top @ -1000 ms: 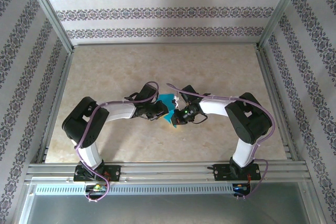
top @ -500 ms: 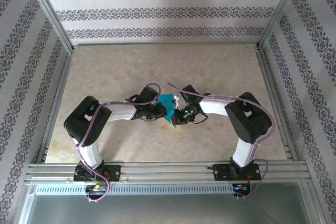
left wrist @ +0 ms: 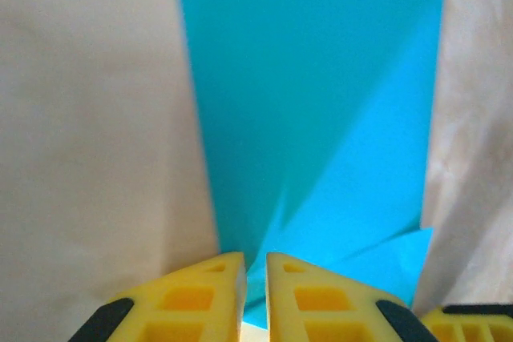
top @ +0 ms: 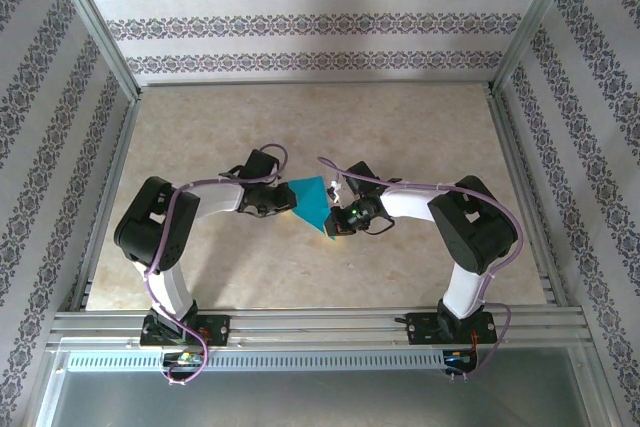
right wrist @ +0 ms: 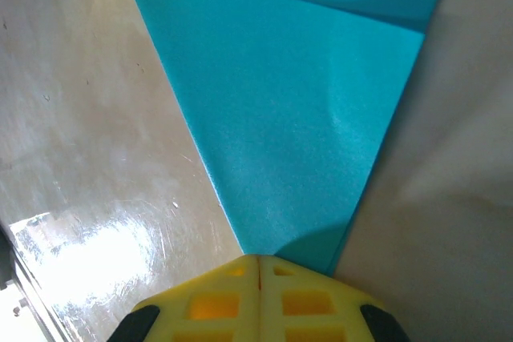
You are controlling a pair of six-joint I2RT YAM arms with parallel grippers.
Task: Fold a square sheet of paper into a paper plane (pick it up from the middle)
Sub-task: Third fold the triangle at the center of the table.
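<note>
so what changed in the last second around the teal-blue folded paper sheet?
The left gripper drew back to its own left, its fingers slightly apart near the edge of the teal-blue folded paper sheet, so more of the paper now lies spread out. The right gripper stayed put, shut on the paper's near tip.

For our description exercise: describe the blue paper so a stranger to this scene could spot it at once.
Look to the middle of the beige marbled table. There, between the left end effector and the right end effector, sits the folded teal paper, pinched at one end. It is the sole bright blue thing, creased and tapering to a point.
</note>
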